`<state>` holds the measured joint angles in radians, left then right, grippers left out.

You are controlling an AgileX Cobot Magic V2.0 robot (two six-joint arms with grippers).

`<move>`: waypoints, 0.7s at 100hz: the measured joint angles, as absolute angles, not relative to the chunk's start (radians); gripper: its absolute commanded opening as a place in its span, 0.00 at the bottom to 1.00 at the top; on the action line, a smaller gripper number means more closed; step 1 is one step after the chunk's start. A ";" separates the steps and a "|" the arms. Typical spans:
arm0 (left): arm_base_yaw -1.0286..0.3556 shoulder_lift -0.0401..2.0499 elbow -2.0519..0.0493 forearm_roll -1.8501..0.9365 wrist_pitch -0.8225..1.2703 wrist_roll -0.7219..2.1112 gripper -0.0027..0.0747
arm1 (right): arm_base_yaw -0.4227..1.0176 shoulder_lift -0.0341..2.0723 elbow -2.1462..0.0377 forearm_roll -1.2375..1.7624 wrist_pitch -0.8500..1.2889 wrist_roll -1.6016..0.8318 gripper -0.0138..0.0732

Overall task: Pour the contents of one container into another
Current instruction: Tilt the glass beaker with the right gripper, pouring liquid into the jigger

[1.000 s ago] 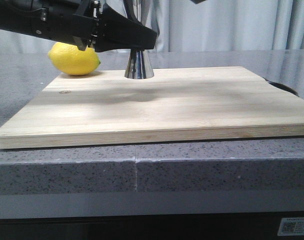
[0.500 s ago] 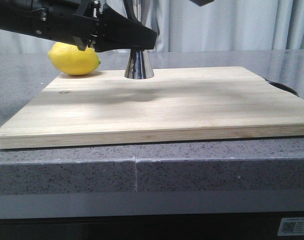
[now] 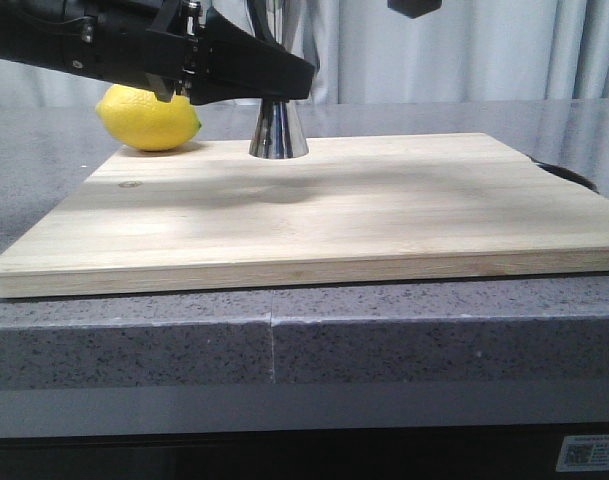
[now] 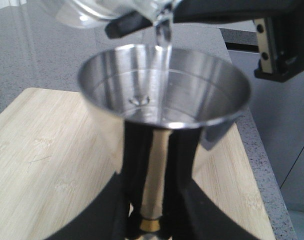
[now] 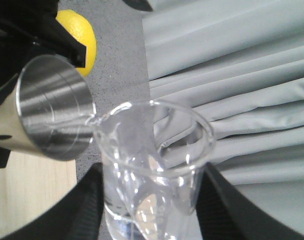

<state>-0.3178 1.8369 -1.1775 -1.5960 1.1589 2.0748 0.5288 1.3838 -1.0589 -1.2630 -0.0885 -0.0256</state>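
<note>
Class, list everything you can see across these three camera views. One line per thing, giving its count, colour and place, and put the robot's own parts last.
Jigger: one, shiny steel with a gold band, held above the far part of the board, water inside.
Beaker: one, clear glass, tilted with its lip over the jigger's rim, pouring a thin stream.
Lemon: one, yellow, on the board's far left corner.
Cutting board: one, pale wood, on the counter.
Counter: one, grey speckled stone.
Curtain: pale grey, behind the counter.
Left gripper: black, shut on the jigger's waist.
Right gripper: black, shut on the beaker.
</note>
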 measured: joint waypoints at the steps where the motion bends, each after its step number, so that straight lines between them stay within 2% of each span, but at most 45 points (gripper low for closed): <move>1: -0.318 1.837 -1.177 -1.596 1.159 2.075 0.01 | 0.529 1.384 -1.059 -1.265 -0.089 -0.026 0.20; 70: -0.318 1.837 -1.177 -1.588 1.159 2.075 0.01 | 0.529 1.384 -1.059 -1.318 -0.085 -0.026 0.20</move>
<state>-0.3178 1.8369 -1.1775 -1.5882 1.1589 2.0748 0.5288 1.3838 -1.0589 -1.3181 -0.0847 -0.0256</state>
